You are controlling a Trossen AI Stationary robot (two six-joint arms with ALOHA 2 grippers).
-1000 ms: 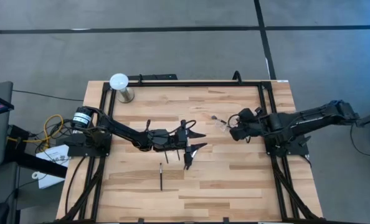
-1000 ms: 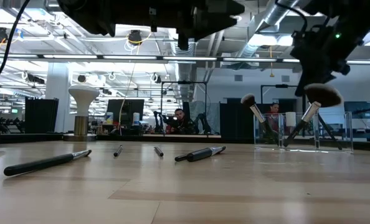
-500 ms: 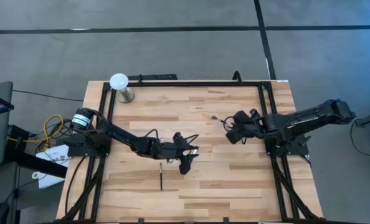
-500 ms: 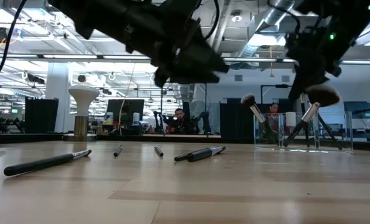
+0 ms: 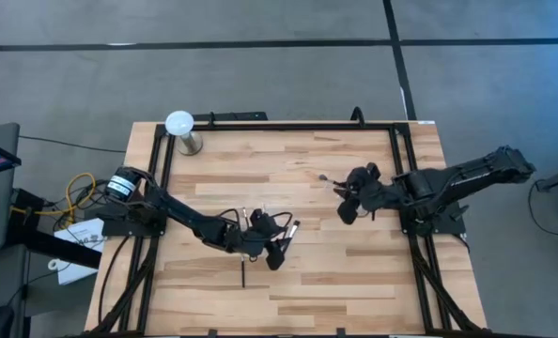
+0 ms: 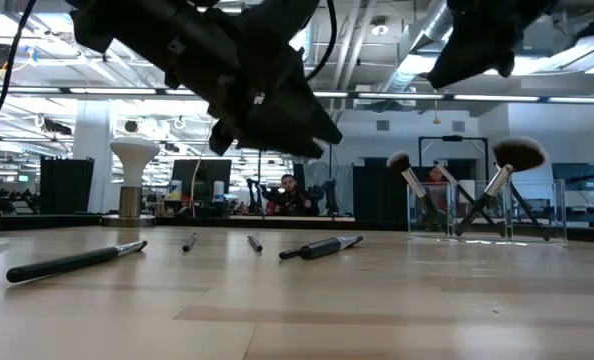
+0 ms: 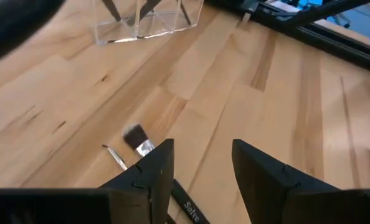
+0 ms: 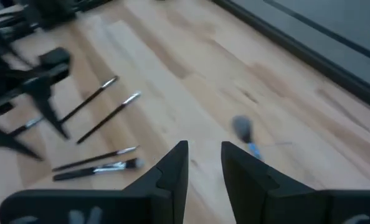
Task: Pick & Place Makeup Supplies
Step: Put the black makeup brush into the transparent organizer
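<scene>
Two dark jointed arms, black wedge-shaped fingers (image 7: pixel 269 177), silver band, yellow cables at left base

One readable bit: white lettering on a dark brush handle (image 7: pixel 188 208) near the left wrist camera, looks like "Seke", partly cut off. Nothing else legible.

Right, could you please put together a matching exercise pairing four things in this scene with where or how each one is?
Things:
1. white globe on a metal base
2. clear plastic container
3. left end effector
4. thin dark-handled makeup brush

States:
A. lying flat on the wood
B. open, above the middle of the wooden table
C. standing at a table corner
D. holding leaning brushes

Pairs: 1-C, 2-D, 3-B, 4-A
</scene>
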